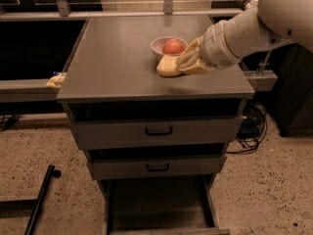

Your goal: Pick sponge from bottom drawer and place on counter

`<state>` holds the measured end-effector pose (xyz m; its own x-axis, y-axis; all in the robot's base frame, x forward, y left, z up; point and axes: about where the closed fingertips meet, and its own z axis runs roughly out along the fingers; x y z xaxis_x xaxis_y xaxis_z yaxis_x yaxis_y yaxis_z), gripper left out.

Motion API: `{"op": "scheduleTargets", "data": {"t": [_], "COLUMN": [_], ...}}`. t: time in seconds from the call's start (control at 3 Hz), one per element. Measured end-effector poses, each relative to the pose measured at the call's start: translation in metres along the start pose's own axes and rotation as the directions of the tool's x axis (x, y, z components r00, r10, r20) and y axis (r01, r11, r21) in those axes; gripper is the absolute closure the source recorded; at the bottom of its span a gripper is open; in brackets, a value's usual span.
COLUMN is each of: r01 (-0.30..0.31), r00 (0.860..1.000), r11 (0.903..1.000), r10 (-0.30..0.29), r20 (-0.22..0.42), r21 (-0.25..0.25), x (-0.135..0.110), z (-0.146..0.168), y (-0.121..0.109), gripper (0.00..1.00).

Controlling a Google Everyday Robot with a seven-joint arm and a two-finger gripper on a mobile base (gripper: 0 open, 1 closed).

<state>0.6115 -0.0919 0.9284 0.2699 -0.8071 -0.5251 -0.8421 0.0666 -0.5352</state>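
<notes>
The yellow sponge (pixel 167 66) is over the right part of the grey counter (pixel 117 58), just in front of the white bowl; I cannot tell whether it touches the top. My gripper (pixel 188 61) is shut on the sponge's right end, its pale cream fingers (pixel 191 58) wrapped around it. The white arm reaches in from the upper right. The bottom drawer (pixel 159 207) is pulled open below, its grey floor bare.
A white bowl (pixel 166 46) holding a red round fruit stands right behind the sponge. Two shut drawer fronts with black handles (pixel 159 130) sit under the counter. A yellowish cloth wad (pixel 55 81) lies on the left rail. A black bar (pixel 41 195) lies on the floor at left.
</notes>
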Motion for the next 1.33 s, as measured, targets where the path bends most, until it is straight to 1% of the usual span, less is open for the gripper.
{"op": "scheduleTargets", "data": {"t": [0.33, 0.67, 1.0, 1.33], "r01": [-0.015, -0.017, -0.017, -0.018], "r00": [1.000, 0.998, 0.993, 0.993], "r11": [0.9997, 0.9996, 0.9997, 0.9997], "r10": [0.015, 0.018, 0.019, 0.020], "r20": [0.014, 0.060, 0.116, 0.117], "r21": [-0.017, -0.021, -0.017, -0.016], "x": [0.015, 0.025, 0.030, 0.031], "z": [0.017, 0.031, 0.045, 0.046], "y": [-0.006, -0.013, -0.024, -0.024], "gripper": [1.00, 1.00, 1.00, 0.81]}}
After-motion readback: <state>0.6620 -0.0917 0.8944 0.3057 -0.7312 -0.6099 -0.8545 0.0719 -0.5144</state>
